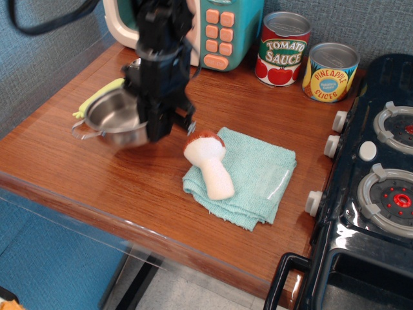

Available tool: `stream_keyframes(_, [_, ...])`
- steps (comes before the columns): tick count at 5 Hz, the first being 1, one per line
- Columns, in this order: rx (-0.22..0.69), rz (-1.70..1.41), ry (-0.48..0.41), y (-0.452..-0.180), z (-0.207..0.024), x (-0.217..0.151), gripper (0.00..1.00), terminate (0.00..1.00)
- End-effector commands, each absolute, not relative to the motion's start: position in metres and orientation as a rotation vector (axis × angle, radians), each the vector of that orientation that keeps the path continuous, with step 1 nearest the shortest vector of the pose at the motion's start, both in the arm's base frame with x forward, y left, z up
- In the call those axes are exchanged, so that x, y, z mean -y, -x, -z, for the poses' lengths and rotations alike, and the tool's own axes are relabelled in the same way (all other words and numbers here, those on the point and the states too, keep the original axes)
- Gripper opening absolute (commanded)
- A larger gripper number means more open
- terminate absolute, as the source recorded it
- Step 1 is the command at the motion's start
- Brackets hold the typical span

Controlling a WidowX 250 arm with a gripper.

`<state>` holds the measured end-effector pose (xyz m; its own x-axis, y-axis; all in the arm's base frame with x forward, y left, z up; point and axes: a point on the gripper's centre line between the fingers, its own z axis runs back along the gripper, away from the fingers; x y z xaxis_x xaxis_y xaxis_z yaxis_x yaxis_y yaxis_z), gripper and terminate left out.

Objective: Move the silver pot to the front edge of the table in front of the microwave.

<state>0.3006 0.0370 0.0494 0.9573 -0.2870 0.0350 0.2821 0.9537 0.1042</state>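
The gripper [157, 126] is clamping the right rim of the silver pot [115, 119], which is hanging to its left at centre-left of the frame, over the table [97, 174]. The microwave [216, 29] is sitting at the upper middle, and a toy mushroom [208, 163] is lying just right of the gripper.

A toy mushroom [208, 165] lies on a teal cloth [255, 177] (two cans [307, 59] behind).

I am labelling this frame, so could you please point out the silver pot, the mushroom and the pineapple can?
silver pot [111, 116], only camera view, on its inner bowl.
mushroom [208, 163], same view, on its white stem.
pineapple can [329, 79], same view, on its yellow label.
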Motion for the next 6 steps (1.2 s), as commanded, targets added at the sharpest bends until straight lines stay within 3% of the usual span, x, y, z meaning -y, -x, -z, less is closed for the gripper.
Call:
stream_keyframes(1, [0.077, 0.319, -0.134, -0.268, -0.047, -0.037, 0.0, 0.0])
stream_keyframes(3, [0.031, 0.3, -0.164, -0.254, -0.035, -0.039, 0.0, 0.0])
stream_keyframes(4, [0.057, 0.328, -0.157, -0.256, -0.041, -0.04, 1.0, 0.0])
stream_keyframes(6, [0.149, 0.331, -0.099, -0.249, -0.076, -0.037, 1.0, 0.0])
